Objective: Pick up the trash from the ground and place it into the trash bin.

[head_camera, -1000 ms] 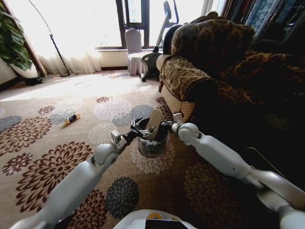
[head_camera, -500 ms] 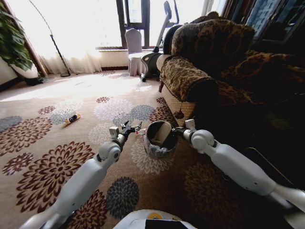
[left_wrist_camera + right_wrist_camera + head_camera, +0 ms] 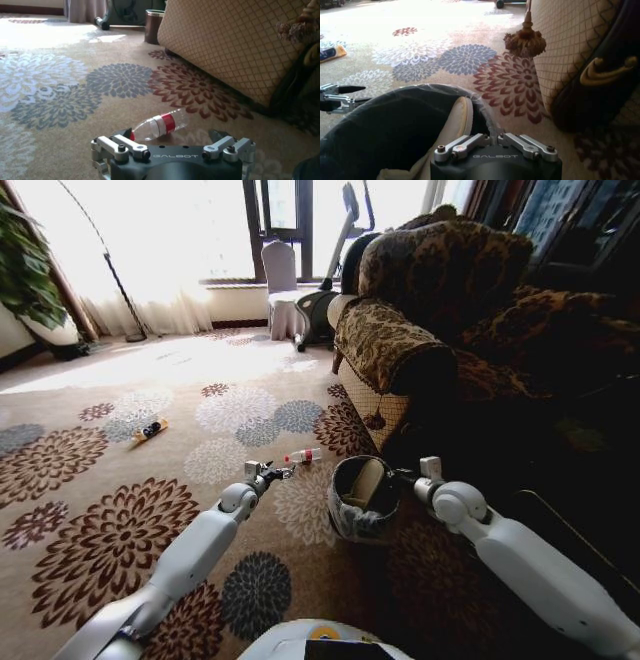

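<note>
a clear bottle [image 3: 159,125] with a red band lies on the carpet [image 3: 90,480], left of the bin [image 3: 362,498]. just before the bottle, the left gripper [image 3: 275,473] gapes empty. the right gripper [image 3: 494,144] grips the bin's rim.

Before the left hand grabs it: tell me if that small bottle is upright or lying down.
Lying down. The small bottle rests on its side on the carpet, just ahead of the open left hand.
</note>
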### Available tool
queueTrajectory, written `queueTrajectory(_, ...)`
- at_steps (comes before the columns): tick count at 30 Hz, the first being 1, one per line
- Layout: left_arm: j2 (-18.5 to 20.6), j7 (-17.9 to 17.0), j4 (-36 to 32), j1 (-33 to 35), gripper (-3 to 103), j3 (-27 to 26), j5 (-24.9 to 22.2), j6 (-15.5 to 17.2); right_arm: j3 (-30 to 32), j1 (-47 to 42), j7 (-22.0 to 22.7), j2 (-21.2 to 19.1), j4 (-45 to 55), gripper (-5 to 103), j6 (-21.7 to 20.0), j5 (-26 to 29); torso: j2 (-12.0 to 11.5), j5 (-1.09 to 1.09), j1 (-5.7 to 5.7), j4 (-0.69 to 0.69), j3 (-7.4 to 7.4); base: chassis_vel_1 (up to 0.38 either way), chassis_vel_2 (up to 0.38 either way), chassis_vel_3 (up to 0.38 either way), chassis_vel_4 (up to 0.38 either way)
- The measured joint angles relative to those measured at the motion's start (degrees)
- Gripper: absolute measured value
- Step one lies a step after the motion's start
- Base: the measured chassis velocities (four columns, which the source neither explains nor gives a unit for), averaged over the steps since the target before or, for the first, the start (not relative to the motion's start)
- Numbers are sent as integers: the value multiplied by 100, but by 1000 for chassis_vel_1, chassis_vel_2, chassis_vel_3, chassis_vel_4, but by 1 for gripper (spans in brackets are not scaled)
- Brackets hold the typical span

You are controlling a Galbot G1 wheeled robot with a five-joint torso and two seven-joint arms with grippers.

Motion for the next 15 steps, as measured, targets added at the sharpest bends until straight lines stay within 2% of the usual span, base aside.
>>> queueTrajectory(5, -113, 60, 124, -34, 100, 85, 177, -97, 76, -168, -15, -12, 136, 2, 8, -28, 0, 0, 0, 0, 1, -139, 134, 128, -135)
queueTrajectory(15, -162, 61, 138, -35, 100, 112, 197, -105, 37, -153, 13, 13, 172, 2, 28, -32, 0, -1, 1, 1, 2, -127, 134, 127, -126)
